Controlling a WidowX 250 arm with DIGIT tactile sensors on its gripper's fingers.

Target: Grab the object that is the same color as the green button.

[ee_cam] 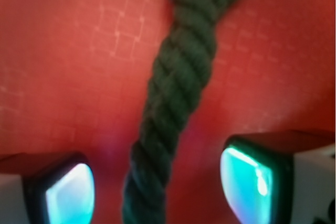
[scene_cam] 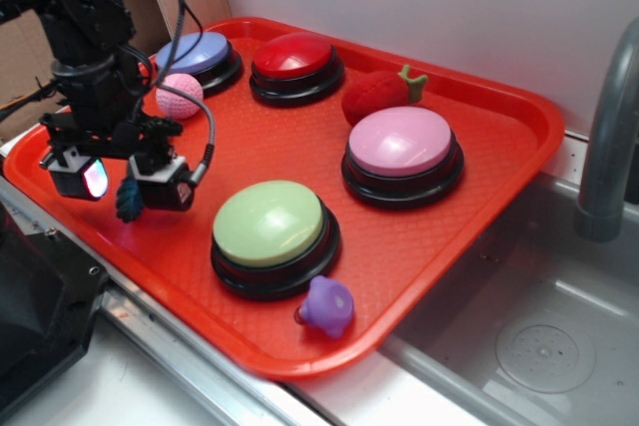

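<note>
The object, a dark grey-green braided rope piece (scene_cam: 128, 199), lies on the red tray (scene_cam: 399, 246) near its left edge. In the wrist view the rope (ee_cam: 178, 77) runs from top to bottom between my two glowing pads, with red tray showing on either side of it. My gripper (scene_cam: 125, 187) is low over it and open, one finger on each side and neither touching it (ee_cam: 157, 187). The green button (scene_cam: 270, 226), a pale green dome on a black base, sits to the right of the gripper at the tray's front.
Also on the tray are a pink-domed button (scene_cam: 402, 147), a red button (scene_cam: 297, 62), a lilac button (scene_cam: 195, 55), a pink ball (scene_cam: 180, 95), a red plush strawberry (scene_cam: 379, 95) and a small purple toy (scene_cam: 327, 306). A metal sink (scene_cam: 519, 336) and grey faucet (scene_cam: 609, 137) are to the right.
</note>
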